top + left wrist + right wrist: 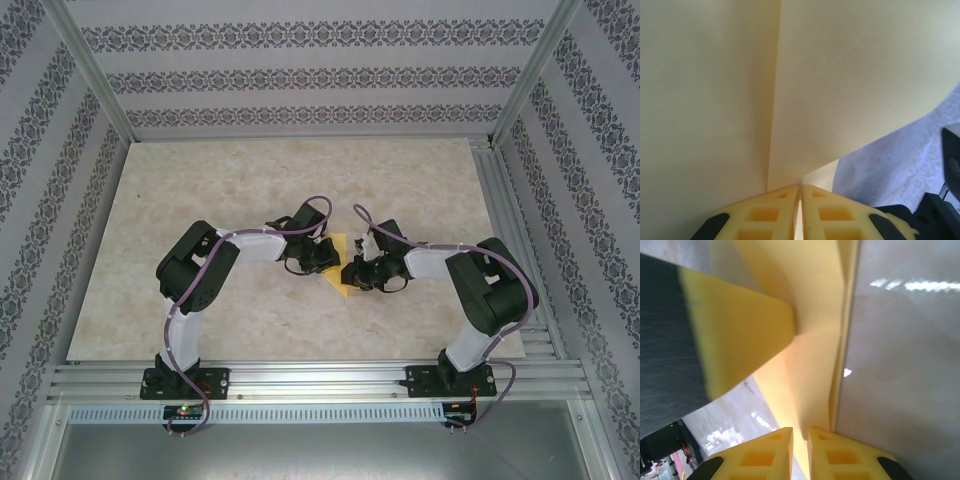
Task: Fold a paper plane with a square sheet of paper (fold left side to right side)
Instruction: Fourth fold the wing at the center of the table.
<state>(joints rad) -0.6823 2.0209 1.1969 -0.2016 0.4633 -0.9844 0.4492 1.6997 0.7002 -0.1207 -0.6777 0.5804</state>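
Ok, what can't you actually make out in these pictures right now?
- Top view: thin pale-yellow paper sheet, small, mostly covered by the left pincer and right pincer; fold shape unclear.
- Left wrist view: sheet's edges cut off by the frame.
- Right wrist view: blurred yellow wedge at left, the left gripper's finger.

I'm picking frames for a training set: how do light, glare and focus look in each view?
Top external: even light, sharp, no glare on the yellow paper. Left wrist: the paper sits so close that it looks soft, with the left half shaded beside a crease. Right wrist: bright glare streaks on the table; the left gripper's finger is out of focus.
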